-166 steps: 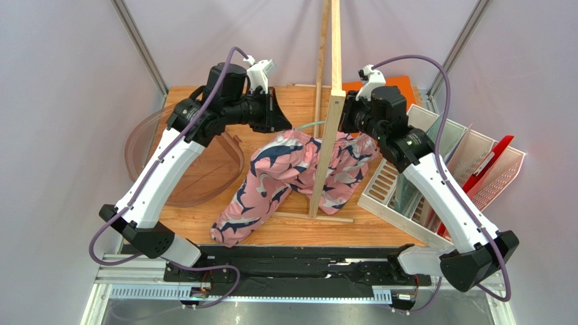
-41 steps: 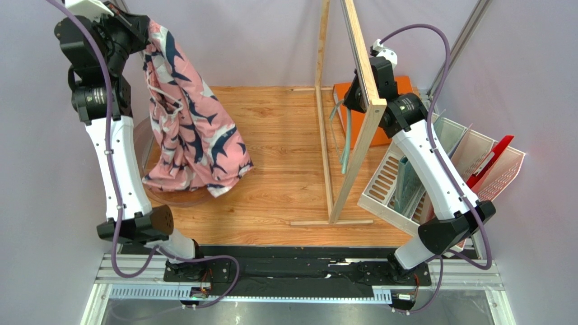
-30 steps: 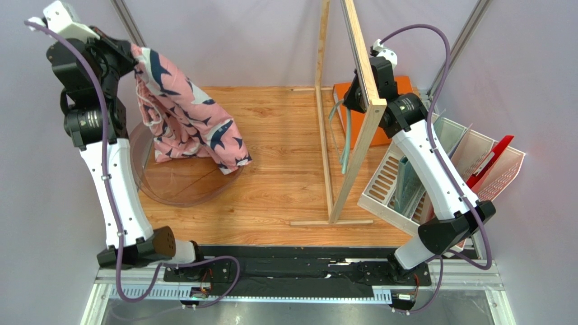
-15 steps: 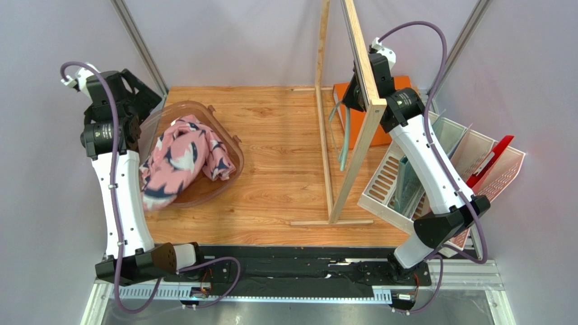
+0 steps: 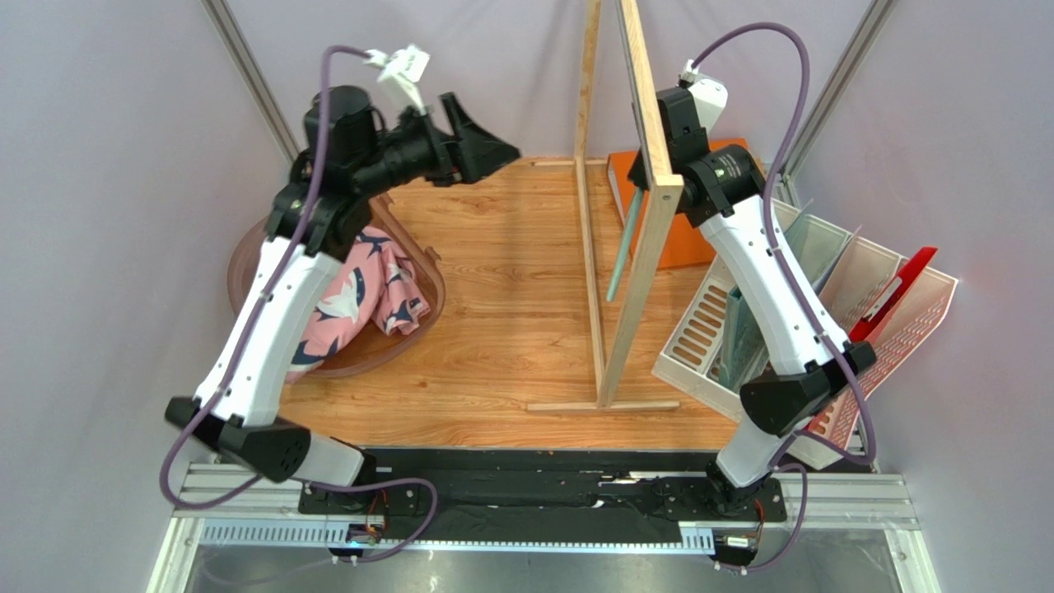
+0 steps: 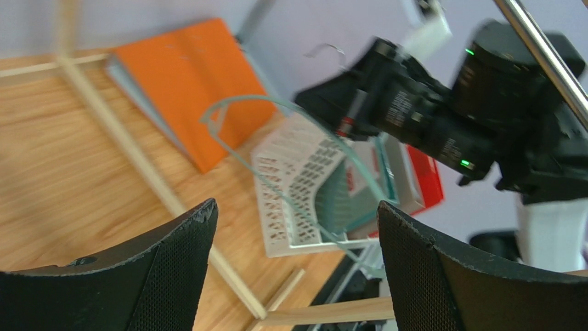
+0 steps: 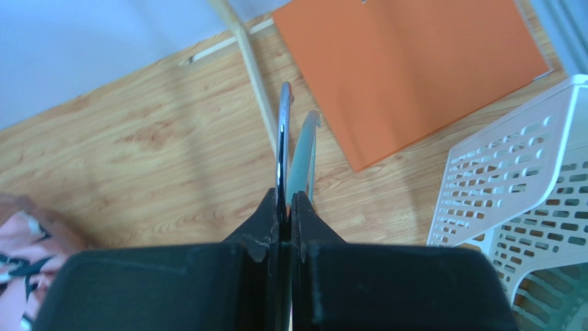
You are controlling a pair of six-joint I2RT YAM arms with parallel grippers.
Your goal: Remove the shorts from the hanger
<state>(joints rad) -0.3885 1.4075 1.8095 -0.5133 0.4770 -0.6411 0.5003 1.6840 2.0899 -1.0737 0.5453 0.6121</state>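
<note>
The pink shark-print shorts [image 5: 359, 290] lie crumpled in a brown see-through bin [image 5: 248, 266] at the left, off the hanger; one edge of them shows in the right wrist view [image 7: 19, 276]. My left gripper [image 5: 492, 148] [image 6: 295, 204] hangs open and empty above the back of the table, facing right. The thin mint hanger [image 5: 622, 253] [image 6: 290, 138] [image 7: 304, 152] hangs bare by the wooden stand. My right gripper [image 5: 640, 167] [image 7: 286, 196] is shut on its top and is partly hidden behind the stand's post.
The tall wooden stand [image 5: 650, 185] rises mid-table, its base bars [image 5: 594, 402] on the wood. A flat orange board [image 5: 699, 229] [image 7: 414, 69] lies behind it. A white slotted rack [image 5: 792, 334] [image 7: 524, 186] holding a red piece [image 5: 897, 297] fills the right side.
My left gripper opened and dropped the shorts into the bin, then swung from the far left toward the table's back centre. The right gripper kept the hanger by the stand.
</note>
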